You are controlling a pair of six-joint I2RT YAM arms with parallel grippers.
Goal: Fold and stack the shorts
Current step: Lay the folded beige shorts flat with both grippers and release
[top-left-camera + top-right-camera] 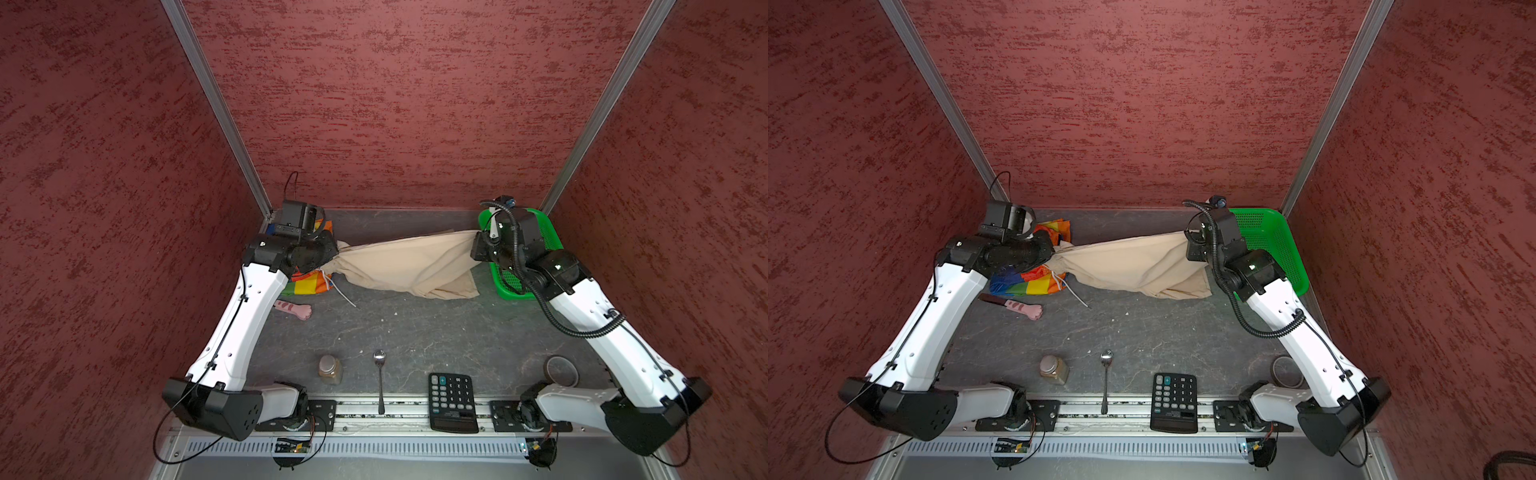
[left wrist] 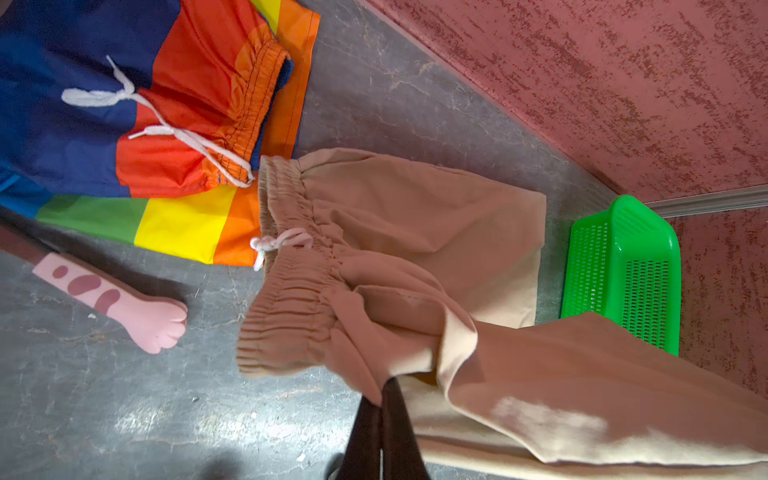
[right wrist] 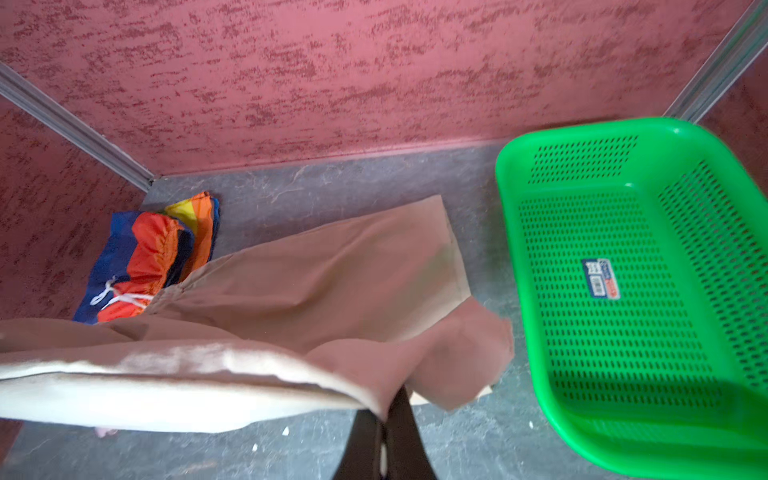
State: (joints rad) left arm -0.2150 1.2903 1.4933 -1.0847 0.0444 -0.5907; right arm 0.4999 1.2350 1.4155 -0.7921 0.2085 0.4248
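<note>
- Beside the green basket (image 1: 511,289), beige shorts (image 1: 407,266) are held stretched, with left gripper (image 2: 380,397) and right gripper (image 3: 388,411) each clamped on fabric.
- Well apart from the basket, rainbow shorts (image 1: 307,286) are left lying.
- Step judged: pre-fold spread. A flat lay-down is needed next.

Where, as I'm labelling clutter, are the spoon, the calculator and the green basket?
spoon (image 1: 380,382): in a top view, mid handle.
calculator (image 1: 453,401): in a top view, keypad.
green basket (image 3: 602,332): right wrist view, bare perforated floor.
</note>
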